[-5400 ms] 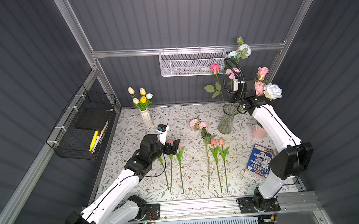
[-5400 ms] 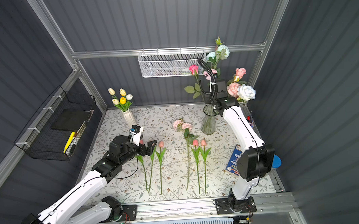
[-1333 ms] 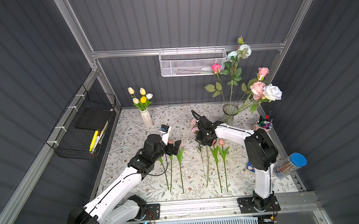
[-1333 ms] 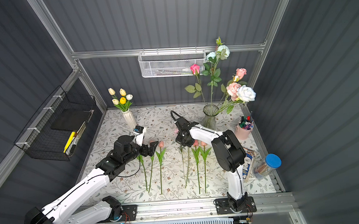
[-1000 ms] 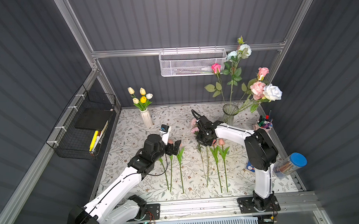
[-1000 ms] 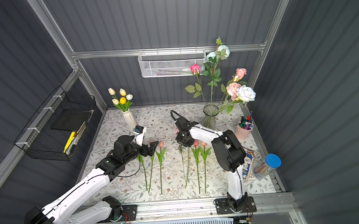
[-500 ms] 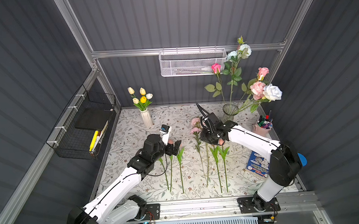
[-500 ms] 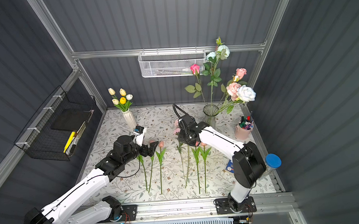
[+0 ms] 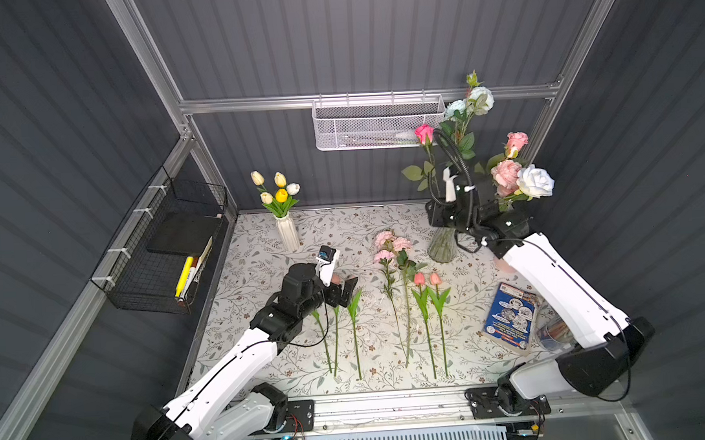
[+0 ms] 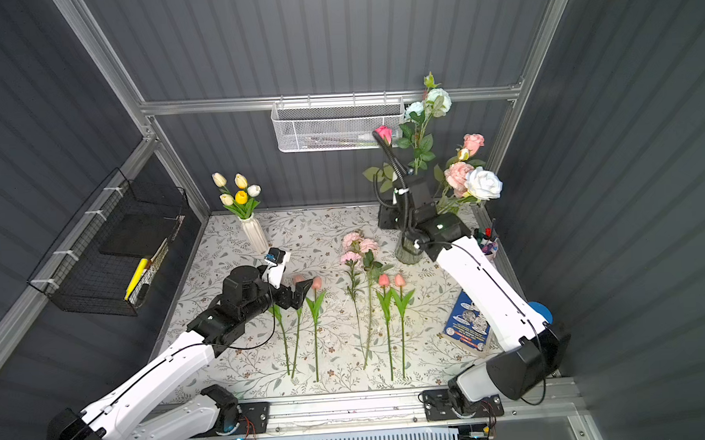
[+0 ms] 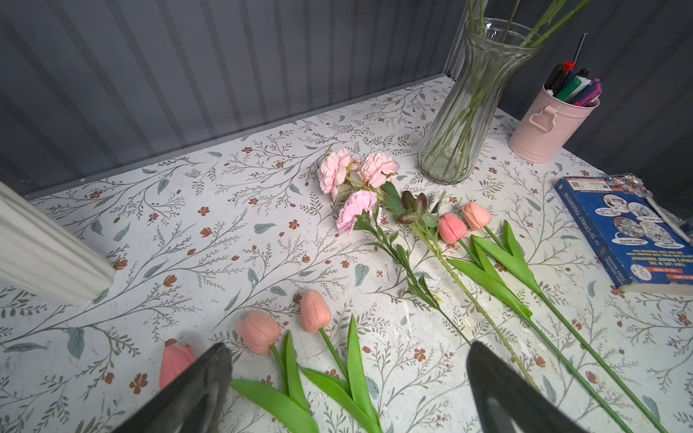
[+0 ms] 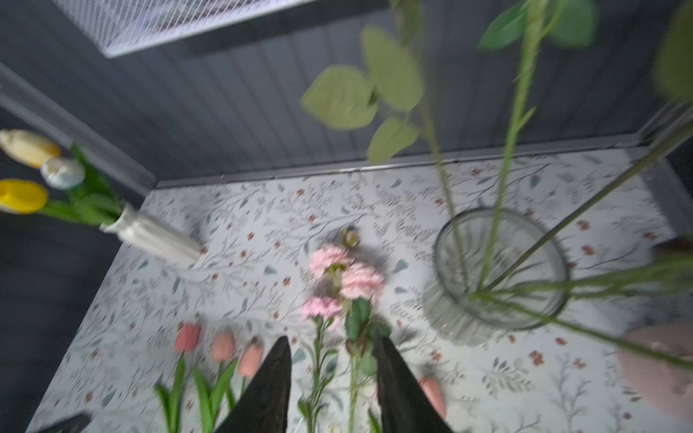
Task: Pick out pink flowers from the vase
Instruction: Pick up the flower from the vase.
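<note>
Left tool (image 9: 345, 288) hung released and empty over three tulips (image 11: 258, 331) at near left, well apart from the vase. On the table (image 9: 262, 241), carnation sprays (image 9: 386, 242) and two more tulips (image 9: 419, 278) lay flat, stems pointing near. Right tool (image 12: 330, 342) was up beside the glass vase (image 9: 442, 249) at far right, jaws part-spread, gripping nothing. Pink left in the vase: deep pink rose (image 9: 424, 133), stem near-upright just beside that tool, and pale pink roses (image 9: 506, 173) leaning right. Right arm was clearly nearer. My call: grip across the stem, pull up along it.
</note>
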Controlling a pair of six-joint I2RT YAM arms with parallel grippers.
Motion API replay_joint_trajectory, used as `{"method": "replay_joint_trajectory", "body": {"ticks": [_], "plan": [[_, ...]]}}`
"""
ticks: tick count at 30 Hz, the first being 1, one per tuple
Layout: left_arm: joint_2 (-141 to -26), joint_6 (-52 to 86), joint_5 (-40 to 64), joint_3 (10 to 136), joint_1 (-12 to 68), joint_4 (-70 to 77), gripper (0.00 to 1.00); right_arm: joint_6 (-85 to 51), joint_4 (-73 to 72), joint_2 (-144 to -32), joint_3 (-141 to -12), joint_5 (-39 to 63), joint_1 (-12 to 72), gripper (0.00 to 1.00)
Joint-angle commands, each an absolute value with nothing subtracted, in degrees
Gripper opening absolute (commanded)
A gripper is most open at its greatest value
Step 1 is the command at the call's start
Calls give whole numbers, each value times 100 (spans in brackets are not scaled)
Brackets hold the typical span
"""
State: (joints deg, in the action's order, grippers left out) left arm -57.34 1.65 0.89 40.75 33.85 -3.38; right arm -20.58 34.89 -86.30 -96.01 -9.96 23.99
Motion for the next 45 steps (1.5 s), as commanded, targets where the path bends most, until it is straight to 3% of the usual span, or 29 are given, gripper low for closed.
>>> {"method": "replay_joint_trajectory", "body": {"ticks": [1, 10, 24, 40, 45], "plan": [[-5713, 44, 188, 4115, 3428, -223, 99, -1367, 4025, -9420, -10275, -1242, 2045, 41], [-5731, 44, 246, 4087, 3428, -229, 99, -875, 4112, -10360, -11144, -1195, 1709, 45], [-5852, 0, 310, 4091, 3428, -215, 99, -861, 4034, -10857, -11296, -667, 1459, 50], [-5812, -91, 423, 4067, 3428, -143, 99, -724, 3850, -11289, -11452, -694, 1441, 34], [-5747, -97, 458, 4058, 3428, -98, 99, -712, 3759, -11283, -11368, -714, 1433, 24]]}}
